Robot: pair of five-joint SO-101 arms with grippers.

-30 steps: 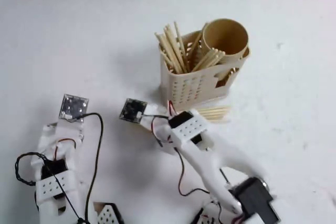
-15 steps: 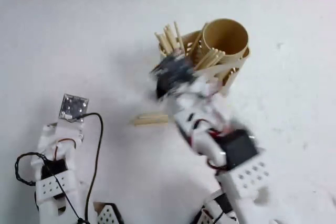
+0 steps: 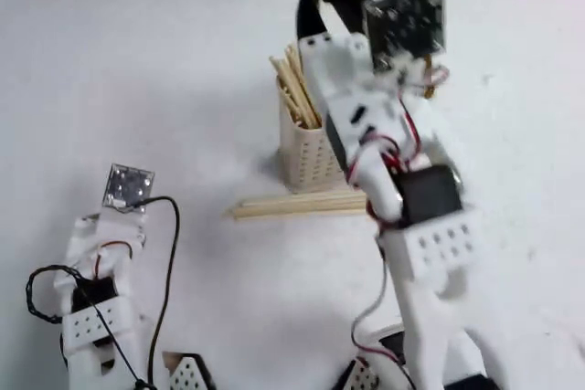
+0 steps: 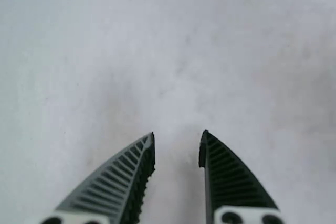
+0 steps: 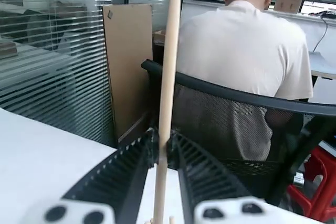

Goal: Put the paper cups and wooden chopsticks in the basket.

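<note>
Wrist camera: we log right gripper [image 5: 164, 150] pinching chopstick [image 5: 169, 66]; overhead adds basket [image 3: 306, 157], loose sticks [image 3: 297, 205] beside it; left gripper [image 4: 177, 137] narrowly parted.

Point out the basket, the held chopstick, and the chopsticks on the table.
basket [image 3: 306, 166]: high view, perforated front wall.
held chopstick [image 5: 168, 77]: right wrist view, mid shaft.
chopsticks on the table [image 3: 297, 205]: high view, middle of bundle.

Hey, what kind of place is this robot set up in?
Most likely an office or lab workspace. Beyond the white table there are glass partitions with slatted blinds, a black mesh office chair, and a cardboard sheet leaning by the glass.
</note>
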